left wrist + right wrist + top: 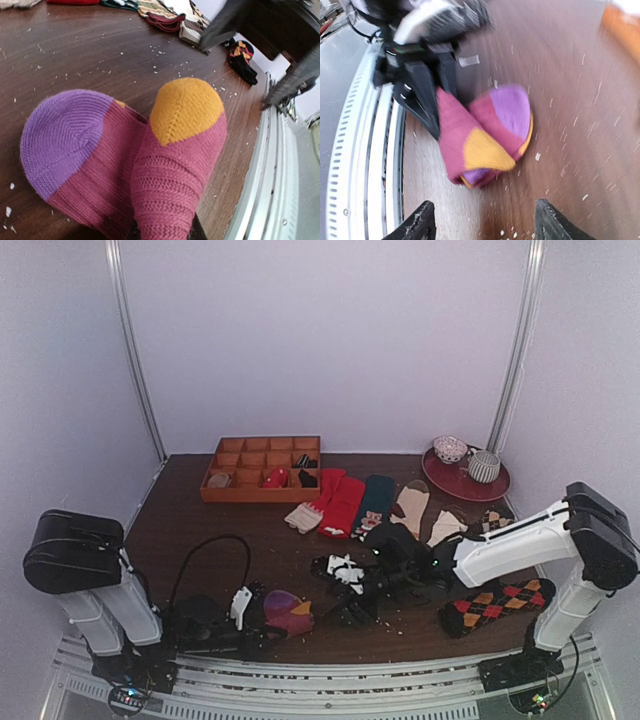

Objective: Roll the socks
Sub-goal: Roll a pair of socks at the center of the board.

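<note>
Magenta knit sock (165, 170) with a purple toe and orange-yellow heel, folded into a loose bundle. It sits lower centre of the overhead view, on the dark brown wooden tabletop (200, 530) near the bottom edge. Can't tell if it's one sock or a pair.

Left gripper (437, 102) is clamped on the bundle's ribbed end. In the right wrist view its black fingers pinch the magenta fabric at upper left of frame. In the left wrist view the fabric fills the bottom of frame. Purple toe and orange heel both point away from the left gripper, the toe on the wood and the heel held up off it.

Right gripper (485, 222) is apart with nothing between the fingers. Both tips show at the bottom of its own view, short of the bundle and not touching it. That view is motion-blurred. Overhead, the right arm reaches in from the right to mid-frame.

Elsewhere in the overhead view:
- Black argyle sock with red and orange diamonds (497, 602) lies flat at lower right.
- Flat socks in a row mid-frame: red pair (340, 502), teal sock (375, 498), beige sock (412, 505).
- Orange-brown compartment tray (260, 468) sits upper centre-left, with small items in a few cells.
- Dark red round plate (465, 485) at upper right carries a white patterned bowl (450, 448) and a grey striped bowl (484, 466).
- White specks are scattered over the wood.
</note>
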Robot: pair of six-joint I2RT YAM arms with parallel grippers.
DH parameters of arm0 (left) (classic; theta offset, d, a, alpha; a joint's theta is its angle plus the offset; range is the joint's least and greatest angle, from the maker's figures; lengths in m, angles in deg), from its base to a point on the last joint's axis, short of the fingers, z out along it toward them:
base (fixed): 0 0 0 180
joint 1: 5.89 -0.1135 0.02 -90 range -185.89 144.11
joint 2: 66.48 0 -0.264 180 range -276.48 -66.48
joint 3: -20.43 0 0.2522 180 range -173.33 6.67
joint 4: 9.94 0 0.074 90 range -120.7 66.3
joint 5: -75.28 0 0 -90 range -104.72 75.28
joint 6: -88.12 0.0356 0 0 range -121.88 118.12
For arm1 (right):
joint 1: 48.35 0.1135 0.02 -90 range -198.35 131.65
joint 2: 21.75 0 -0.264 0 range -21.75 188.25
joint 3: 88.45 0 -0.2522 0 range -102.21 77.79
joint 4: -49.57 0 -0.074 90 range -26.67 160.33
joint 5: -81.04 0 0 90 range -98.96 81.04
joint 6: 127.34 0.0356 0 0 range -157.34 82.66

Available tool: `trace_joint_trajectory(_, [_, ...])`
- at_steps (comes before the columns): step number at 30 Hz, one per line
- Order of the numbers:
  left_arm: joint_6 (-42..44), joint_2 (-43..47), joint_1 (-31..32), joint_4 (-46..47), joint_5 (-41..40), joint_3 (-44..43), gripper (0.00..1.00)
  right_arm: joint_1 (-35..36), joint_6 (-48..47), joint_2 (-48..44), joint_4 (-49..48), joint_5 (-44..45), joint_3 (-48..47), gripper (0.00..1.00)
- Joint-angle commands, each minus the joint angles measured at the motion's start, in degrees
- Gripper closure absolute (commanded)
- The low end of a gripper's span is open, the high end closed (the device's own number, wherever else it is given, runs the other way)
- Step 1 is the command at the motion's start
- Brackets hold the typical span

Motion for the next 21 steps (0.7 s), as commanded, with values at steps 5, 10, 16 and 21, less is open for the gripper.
trace_joint_trajectory(5, [-9.9,-6.3,-0.6,-15.0,8.3,3.1,1.0,7.4,-12.7,-0.5,-21.3,8.1,6.7,0.31])
trace_joint_trajectory(10, [-8.8,-6.6,-1.0,-15.8,9.1,2.3,1.0,7.7,-14.9,3.9,-22.1,7.8,4.1,0.3])
trace_joint_trajectory(16, [-8.4,-7.0,-1.2,-14.9,9.4,2.6,1.0,7.7,-15.5,8.8,-21.0,8.8,0.7,0.3])
trace_joint_trajectory(21, [-8.0,-7.5,-1.3,-13.9,9.6,2.9,1.0,7.3,-15.3,10.7,-18.4,7.5,-0.8,0.31])
